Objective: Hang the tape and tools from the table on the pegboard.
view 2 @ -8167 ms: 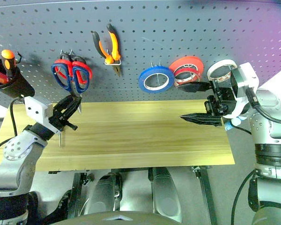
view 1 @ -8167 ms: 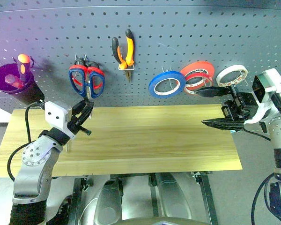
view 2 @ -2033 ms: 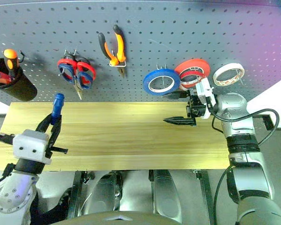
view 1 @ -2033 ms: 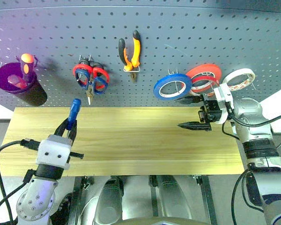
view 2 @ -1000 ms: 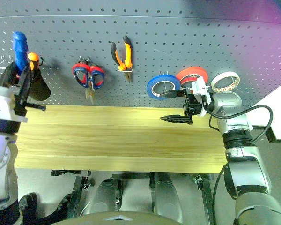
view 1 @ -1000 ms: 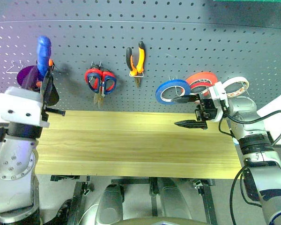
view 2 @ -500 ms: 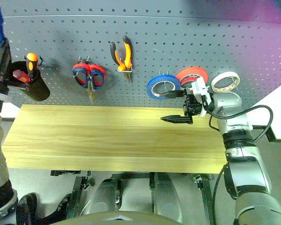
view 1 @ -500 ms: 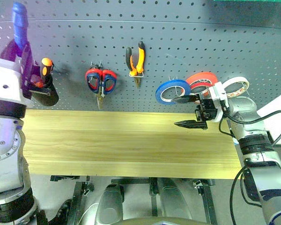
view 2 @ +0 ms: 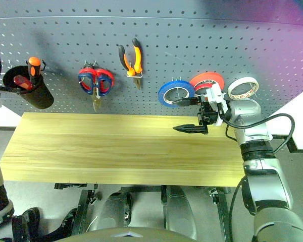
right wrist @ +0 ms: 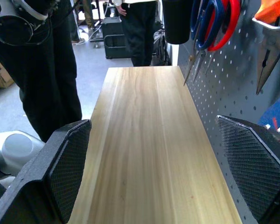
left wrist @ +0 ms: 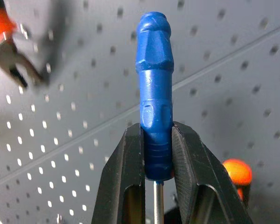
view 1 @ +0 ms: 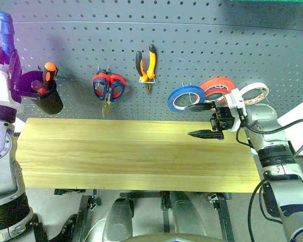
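Observation:
My left gripper (left wrist: 157,133) is shut on the blue-handled screwdriver (left wrist: 155,88), handle up and steel shaft down between the fingers. It holds it high at the far left of the pegboard (view 1: 192,45), above and left of the black cup; the blue handle (view 1: 5,25) shows there. The blue tape (view 1: 185,98), the pliers (view 1: 145,63) and the dark-handled scissors (view 1: 107,88), together with a red-handled pair, hang on hooks. My right gripper (view 1: 189,120) stands open and empty over the table's (view 1: 131,151) right part, just below the blue tape, pointing left.
A black cup (view 1: 48,100) on the board holds an orange-handled screwdriver (view 1: 50,70). Red-orange rolls (view 1: 218,85) and a white roll (view 1: 254,91) hang right of the blue tape. People (right wrist: 141,28) stand beyond the table's far end in the right wrist view.
My left arm has carried the screwdriver further left and well up, from below and right of the cup to beyond its left side. The right arm has moved a little left and down.

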`<state>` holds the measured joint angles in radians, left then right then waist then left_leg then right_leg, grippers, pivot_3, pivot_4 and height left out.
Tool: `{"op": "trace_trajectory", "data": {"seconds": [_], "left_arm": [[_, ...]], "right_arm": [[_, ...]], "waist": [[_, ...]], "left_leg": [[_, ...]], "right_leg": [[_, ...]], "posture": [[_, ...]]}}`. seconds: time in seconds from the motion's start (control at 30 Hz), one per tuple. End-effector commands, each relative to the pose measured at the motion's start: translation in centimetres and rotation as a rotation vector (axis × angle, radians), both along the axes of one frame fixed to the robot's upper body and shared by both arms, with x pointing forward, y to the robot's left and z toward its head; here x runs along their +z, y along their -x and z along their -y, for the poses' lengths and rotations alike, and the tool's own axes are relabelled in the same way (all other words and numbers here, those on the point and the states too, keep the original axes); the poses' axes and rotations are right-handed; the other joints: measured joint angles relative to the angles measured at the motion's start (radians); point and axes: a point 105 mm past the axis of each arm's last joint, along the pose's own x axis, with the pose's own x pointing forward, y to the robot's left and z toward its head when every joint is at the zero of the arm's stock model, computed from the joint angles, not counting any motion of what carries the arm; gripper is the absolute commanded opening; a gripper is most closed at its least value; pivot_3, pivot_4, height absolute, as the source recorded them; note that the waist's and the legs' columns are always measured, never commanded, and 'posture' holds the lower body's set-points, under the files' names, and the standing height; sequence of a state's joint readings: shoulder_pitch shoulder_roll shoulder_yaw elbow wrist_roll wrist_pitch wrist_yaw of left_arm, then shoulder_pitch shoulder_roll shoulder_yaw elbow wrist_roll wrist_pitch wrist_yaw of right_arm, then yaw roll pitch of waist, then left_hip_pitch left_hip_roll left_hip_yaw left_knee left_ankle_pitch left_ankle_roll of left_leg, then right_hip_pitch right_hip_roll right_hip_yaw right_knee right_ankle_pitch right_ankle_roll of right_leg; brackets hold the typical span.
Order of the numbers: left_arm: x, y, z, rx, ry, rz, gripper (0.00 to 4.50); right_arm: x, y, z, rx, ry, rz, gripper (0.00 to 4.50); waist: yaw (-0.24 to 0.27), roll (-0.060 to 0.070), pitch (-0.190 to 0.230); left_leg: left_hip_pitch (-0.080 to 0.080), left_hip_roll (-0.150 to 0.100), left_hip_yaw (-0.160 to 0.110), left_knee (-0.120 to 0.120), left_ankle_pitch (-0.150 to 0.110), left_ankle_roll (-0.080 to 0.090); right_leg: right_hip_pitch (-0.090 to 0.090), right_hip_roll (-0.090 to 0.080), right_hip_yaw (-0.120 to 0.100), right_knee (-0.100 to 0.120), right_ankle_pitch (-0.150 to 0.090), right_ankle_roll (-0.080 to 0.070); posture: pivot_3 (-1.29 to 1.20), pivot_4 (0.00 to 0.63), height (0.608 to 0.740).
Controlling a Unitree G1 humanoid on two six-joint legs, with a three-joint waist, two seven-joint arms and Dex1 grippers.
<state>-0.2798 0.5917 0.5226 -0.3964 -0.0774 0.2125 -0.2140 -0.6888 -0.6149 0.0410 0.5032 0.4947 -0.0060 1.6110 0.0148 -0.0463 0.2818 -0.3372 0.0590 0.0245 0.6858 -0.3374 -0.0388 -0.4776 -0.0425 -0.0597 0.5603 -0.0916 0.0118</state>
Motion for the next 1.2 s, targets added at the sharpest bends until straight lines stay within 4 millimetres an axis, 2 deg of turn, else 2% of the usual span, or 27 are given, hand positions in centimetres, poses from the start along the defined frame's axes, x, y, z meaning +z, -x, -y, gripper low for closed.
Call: {"op": "trace_trajectory", "data": {"seconds": [0.03,0.27,0.47,0.77,1.0,1.2], "left_arm": [[1.2,0.0,0.3,-0.014,-0.024,0.063,0.46],[1.6,-1.2,0.4,-0.035,-0.017,0.078,0.46],[-0.6,-2.4,-0.9,-0.009,0.029,0.024,0.46],[-2.0,-3.6,-1.2,0.004,0.042,0.0,0.46],[-1.0,-3.4,-1.2,-0.018,0.097,0.039,0.46],[1.0,-2.2,-0.8,-0.057,0.151,0.119,0.46]], "right_arm": [[1.3,0.3,0.2,0.0,-0.016,0.056,4.5],[1.4,0.5,0.2,-0.009,-0.02,0.058,4.5],[1.4,0.6,0.4,-0.021,-0.022,0.062,4.5],[1.5,0.8,0.5,-0.03,-0.025,0.059,4.5],[1.5,0.8,0.5,-0.036,-0.027,0.061,4.5],[1.5,0.8,0.6,-0.037,-0.026,0.058,4.5]], "waist": [[0.0,0.0,0.0],[-0.002,0.0,0.0],[-0.002,0.0,0.0],[-0.002,0.0,0.0],[-0.005,0.001,0.0],[-0.004,0.001,0.0]], "left_leg": [[0.0,0.0,0.0,0.0,0.0,0.0],[0.0,0.0,0.0,0.0,0.0,0.0],[0.0,0.0,0.001,0.0,0.0,0.0],[0.001,0.0,0.001,0.0,0.0,0.0],[0.002,0.0,0.0,0.0,0.0,0.0],[0.001,0.0,0.0,0.0,0.0,0.0]], "right_leg": [[0.0,0.0,0.0,0.0,0.0,0.0],[0.0,0.0,0.0,0.0,0.0,0.0],[0.0,0.0,0.0,0.0,0.0,0.0],[0.0,0.0,0.0,0.001,0.0,0.0],[0.0,0.001,0.0,0.001,-0.001,-0.001],[0.0,0.0,0.0,0.0,0.0,0.0]], "posture": [[0.09,0.226,0.733],[0.08,0.223,0.733],[0.06,0.224,0.733],[0.05,0.224,0.733],[0.05,0.229,0.733],[0.05,0.232,0.733]]}}
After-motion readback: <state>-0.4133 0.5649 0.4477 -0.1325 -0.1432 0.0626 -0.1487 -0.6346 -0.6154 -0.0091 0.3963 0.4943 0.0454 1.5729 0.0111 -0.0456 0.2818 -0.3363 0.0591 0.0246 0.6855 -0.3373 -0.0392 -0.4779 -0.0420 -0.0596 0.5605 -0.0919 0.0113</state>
